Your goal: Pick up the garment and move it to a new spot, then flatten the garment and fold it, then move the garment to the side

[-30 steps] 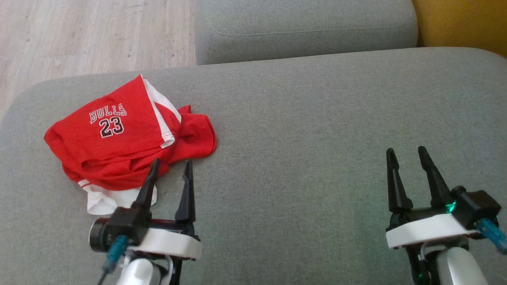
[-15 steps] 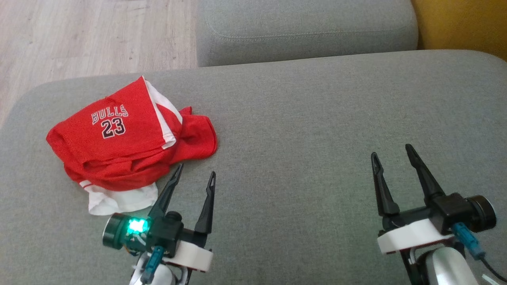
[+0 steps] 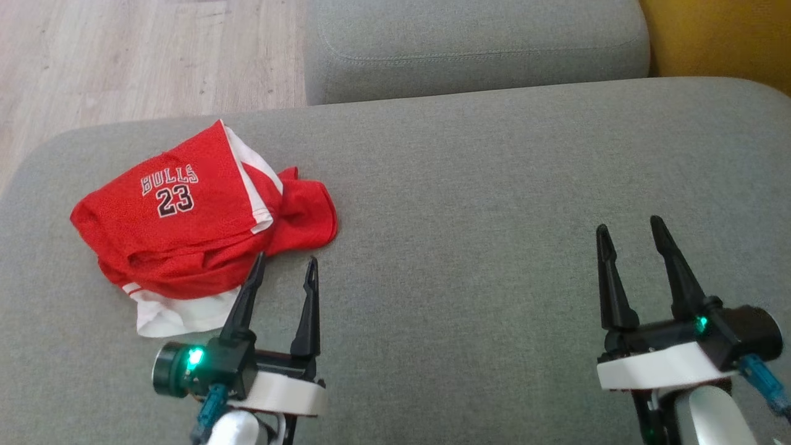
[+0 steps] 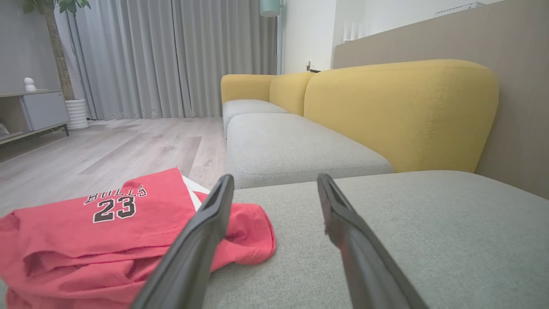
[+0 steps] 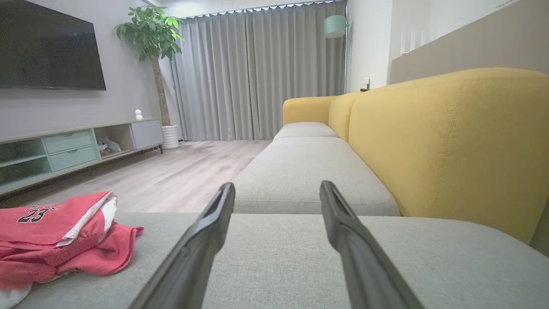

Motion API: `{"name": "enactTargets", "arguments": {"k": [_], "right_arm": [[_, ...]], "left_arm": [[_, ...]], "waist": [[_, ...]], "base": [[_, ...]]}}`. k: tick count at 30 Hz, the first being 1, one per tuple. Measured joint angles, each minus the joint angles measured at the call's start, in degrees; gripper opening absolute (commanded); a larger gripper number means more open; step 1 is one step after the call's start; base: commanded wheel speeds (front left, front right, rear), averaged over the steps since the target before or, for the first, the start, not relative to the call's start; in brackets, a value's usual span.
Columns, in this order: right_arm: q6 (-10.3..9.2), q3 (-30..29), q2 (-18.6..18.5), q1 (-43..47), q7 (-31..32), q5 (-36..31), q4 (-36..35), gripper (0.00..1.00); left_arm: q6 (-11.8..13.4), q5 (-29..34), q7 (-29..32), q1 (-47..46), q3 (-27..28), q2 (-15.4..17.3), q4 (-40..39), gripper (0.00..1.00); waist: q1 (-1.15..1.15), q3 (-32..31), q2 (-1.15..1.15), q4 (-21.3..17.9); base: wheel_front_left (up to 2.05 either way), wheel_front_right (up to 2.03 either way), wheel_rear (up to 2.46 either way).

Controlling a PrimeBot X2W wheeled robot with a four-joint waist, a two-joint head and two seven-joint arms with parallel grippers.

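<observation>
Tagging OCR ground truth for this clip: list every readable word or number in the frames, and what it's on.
"BULLS": white letters on the red garment, clear in the head and left wrist views.
"23": on the same garment, right below "BULLS".
In the right wrist view "23" can be read, but the word above it is too small to read.
No other text is legible.

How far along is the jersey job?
Done: nothing clearly; the red garment lies bunched in uneven layers at the left end of the grey cushion. In hand: nothing; left claw open beside its near edge, right claw open, well away. Left: pick, move, flatten, fold, set aside.
</observation>
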Motion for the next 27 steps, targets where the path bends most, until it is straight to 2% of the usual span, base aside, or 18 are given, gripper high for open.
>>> {"name": "enactTargets", "arguments": {"k": [8, 12, 27], "right_arm": [[0.0, -0.3, 0.0, 0.4, -0.5, 6.0, 5.4, 1.0], [0.0, -0.3, 0.0, 0.4, -0.5, 5.3, 8.6, 1.0], [0.0, 0.3, 0.0, 0.3, -0.5, 7.8, 9.0, 1.0]], "left_arm": [[-2.8, 0.5, -0.5, 0.9, 2.8, -1.8, 3.8, 1.0], [-3.5, 0.5, -0.5, 1.1, 3.9, -2.3, 5.2, 1.0], [-4.9, 1.7, -0.5, 1.3, 6.1, -3.3, 6.4, 1.0]], "waist": [[0.0, 0.2, 0.0, -0.1], [0.0, 0.1, 0.0, -0.1], [-0.01, -1.0, 0.0, 1.4]], "base": [[0.0, 0.0, 0.0], [0.0, 0.0, 0.0], [0.0, 0.0, 0.0]]}}
